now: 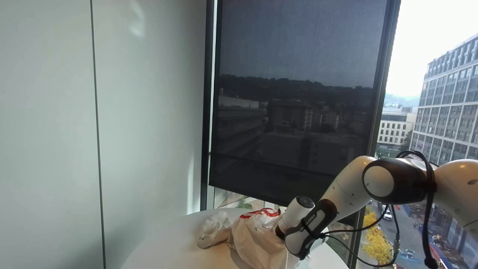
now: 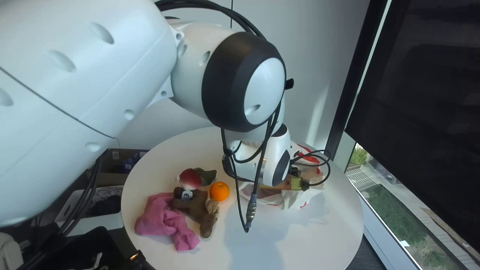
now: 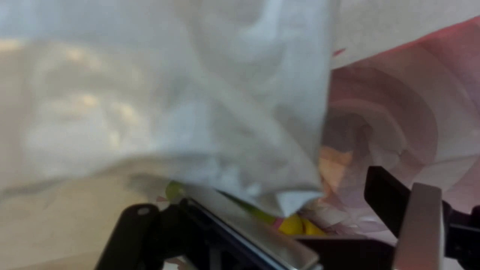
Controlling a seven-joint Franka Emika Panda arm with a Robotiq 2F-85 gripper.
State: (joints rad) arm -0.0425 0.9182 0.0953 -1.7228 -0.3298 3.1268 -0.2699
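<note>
A white plastic bag with red print, on the round table, shows in an exterior view point(image 1: 257, 239) and in the wrist view point(image 3: 210, 93). My gripper point(image 3: 292, 213) is down in its mouth, jaws wide apart. A loose flap of the bag hangs over one of the fingers point(image 3: 258, 232). Between and beyond the fingers lies a yellow and green thing point(image 3: 294, 225), mostly covered, and I see no grip on it. An orange patch point(image 3: 333, 165) shows deeper among the folds. Arm and bag hide the fingertips in both exterior views.
On the table are a pink cloth point(image 2: 165, 221), a brown plush toy point(image 2: 197, 210), an orange point(image 2: 219, 191), a red round toy point(image 2: 190, 179) and a dark green item point(image 2: 207, 175). Cables point(image 2: 258, 161) dangle from the arm. Window glass and a dark blind point(image 1: 295, 112) stand behind.
</note>
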